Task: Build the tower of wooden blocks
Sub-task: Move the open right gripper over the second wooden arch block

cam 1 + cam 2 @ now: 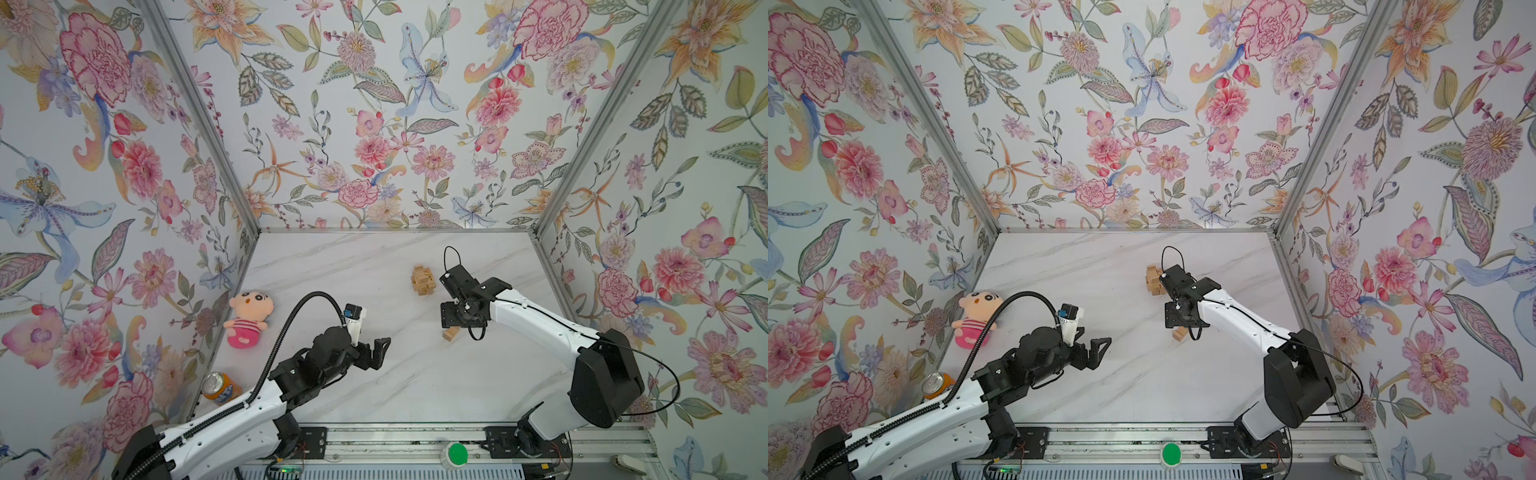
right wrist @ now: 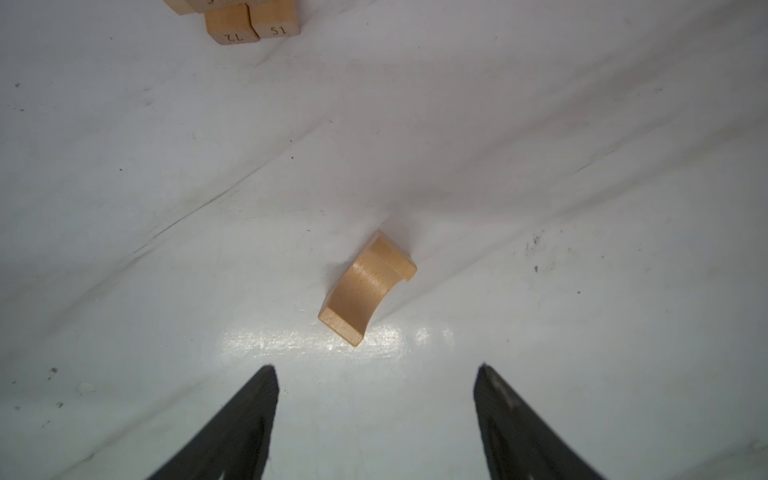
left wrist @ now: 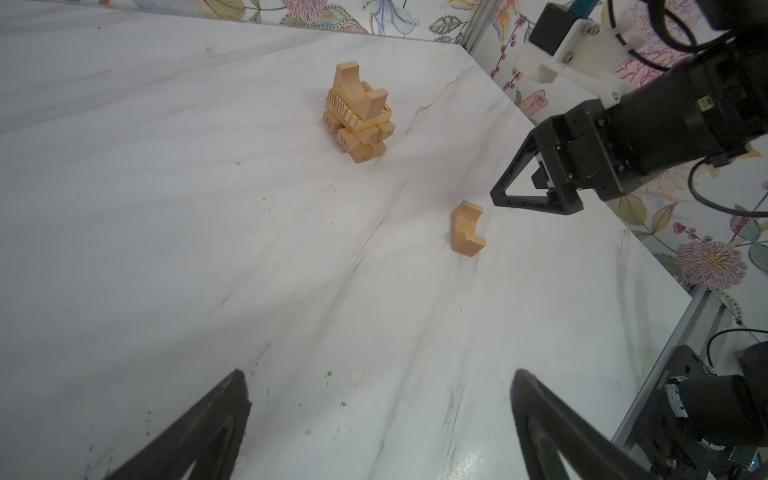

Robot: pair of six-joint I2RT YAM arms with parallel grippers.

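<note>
The tower (image 1: 423,280) (image 1: 1153,280) is a small crisscrossed stack of tan wood blocks on the marble table, right of centre. In the left wrist view, the tower (image 3: 359,114) carries a U-shaped block on top, hollow side up. A loose curved block (image 1: 451,333) (image 3: 468,227) (image 2: 368,289) lies on the table nearer the front. My right gripper (image 2: 376,370) (image 3: 505,191) hovers just over this block, open and empty. My left gripper (image 1: 380,349) (image 3: 380,374) stands wide open over bare table to the left, holding nothing.
A pink plush doll (image 1: 246,318) lies at the left wall, with an orange drink can (image 1: 220,386) in the front left corner. Flowered walls close in three sides. A metal rail with a green button (image 1: 457,454) runs along the front edge.
</note>
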